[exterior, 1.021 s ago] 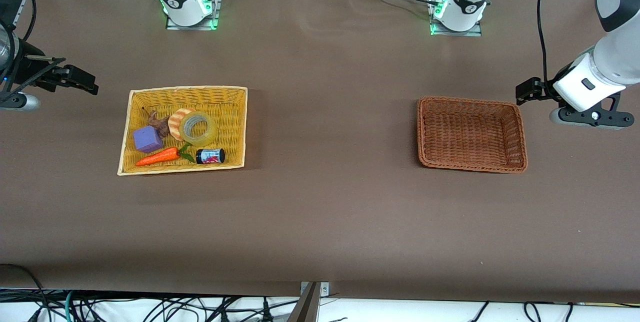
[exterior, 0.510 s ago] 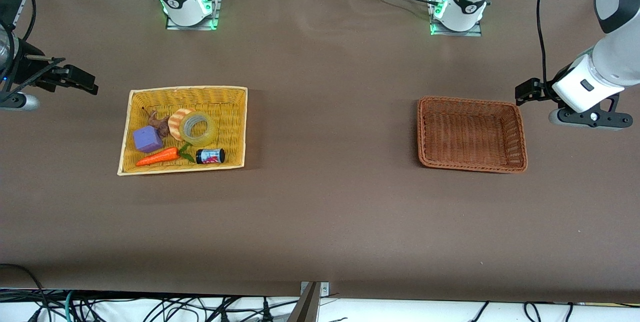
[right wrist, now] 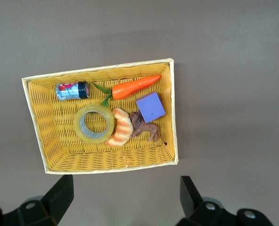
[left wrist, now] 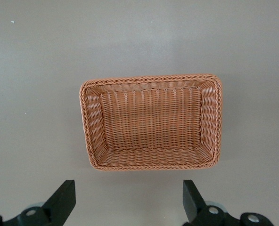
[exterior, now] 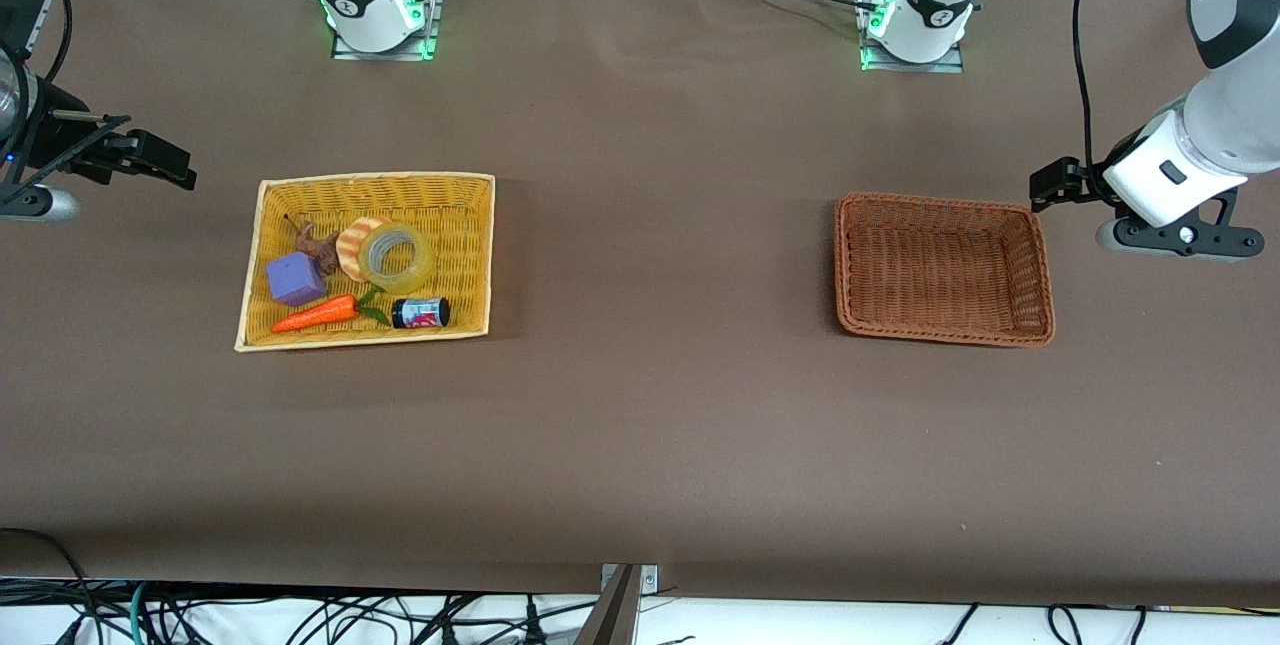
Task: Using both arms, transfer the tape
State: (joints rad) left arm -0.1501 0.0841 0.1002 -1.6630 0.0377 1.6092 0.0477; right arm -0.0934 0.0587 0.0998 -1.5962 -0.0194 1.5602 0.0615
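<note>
Yellow-basket tape (exterior: 396,258), croissant (exterior: 354,244) alongside.

Brown table (exterior: 640,405), matte cover. Two baskets sit directly on it, well apart, about equally near the front camera. Yellow wicker basket (exterior: 470,255) toward the right arm's end, brown wicker basket (exterior: 845,265) toward the left arm's end. Both arm bases (exterior: 380,20) mounted along the table's edge farthest from the camera.
</note>
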